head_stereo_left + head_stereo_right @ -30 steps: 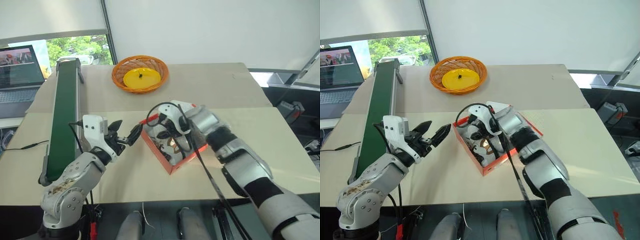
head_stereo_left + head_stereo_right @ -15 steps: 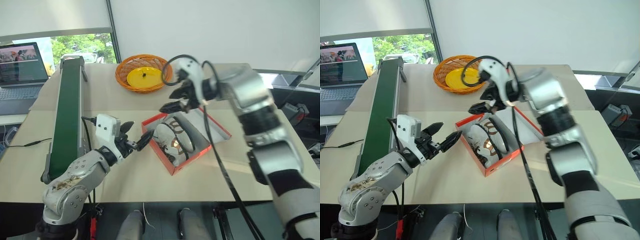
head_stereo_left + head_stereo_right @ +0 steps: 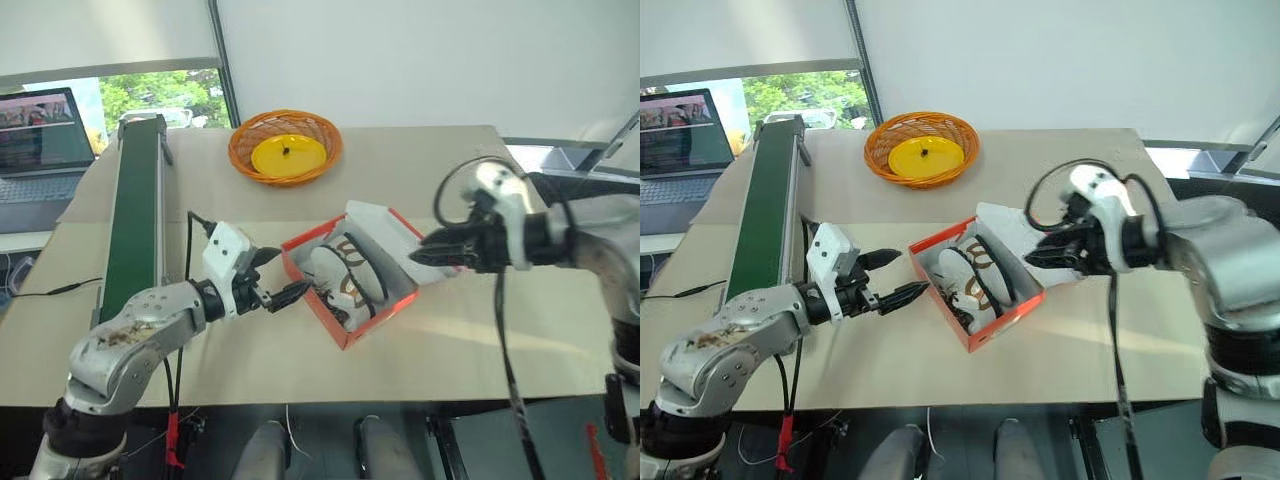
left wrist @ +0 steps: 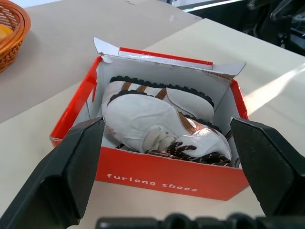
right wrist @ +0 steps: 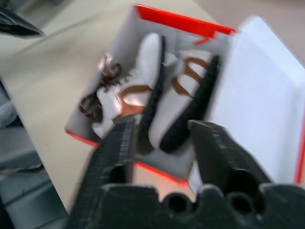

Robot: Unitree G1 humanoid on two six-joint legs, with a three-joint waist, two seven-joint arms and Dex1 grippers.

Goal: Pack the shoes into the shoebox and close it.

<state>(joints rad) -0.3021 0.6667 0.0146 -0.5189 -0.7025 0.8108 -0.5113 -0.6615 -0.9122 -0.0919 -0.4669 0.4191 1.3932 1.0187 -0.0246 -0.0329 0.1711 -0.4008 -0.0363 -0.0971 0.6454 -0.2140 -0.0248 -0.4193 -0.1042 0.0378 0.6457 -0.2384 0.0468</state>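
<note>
Starting with the big pale counter [image 3: 450, 170]: long green belt [image 3: 135, 220] down its left side, round orange basket [image 3: 240, 160] at the far end. Sitting in the middle, the red shoebox [image 3: 375, 318], with its white lid [image 3: 385, 228] standing open on the far right side. Lying inside the box, both white shoes [image 3: 345, 275], side by side, dark laces toward the near end.

Down in the box a second ago, the right gripper [image 3: 422, 252]; now pulled out and off to the right, just beside the open lid, touching nothing. Fingers there a little apart and empty. Waiting just left of the box, the left gripper [image 3: 283, 275], black fingers [image 4: 62, 176] spread wide, holding nothing, about where it was before.

Looks like the packing part is done, with no shoe left out on the counter. Only the lid left to do: probably needs folding over from the right and pressing flat. Worth watching that the laces and shoe tops stay under the rim.
</note>
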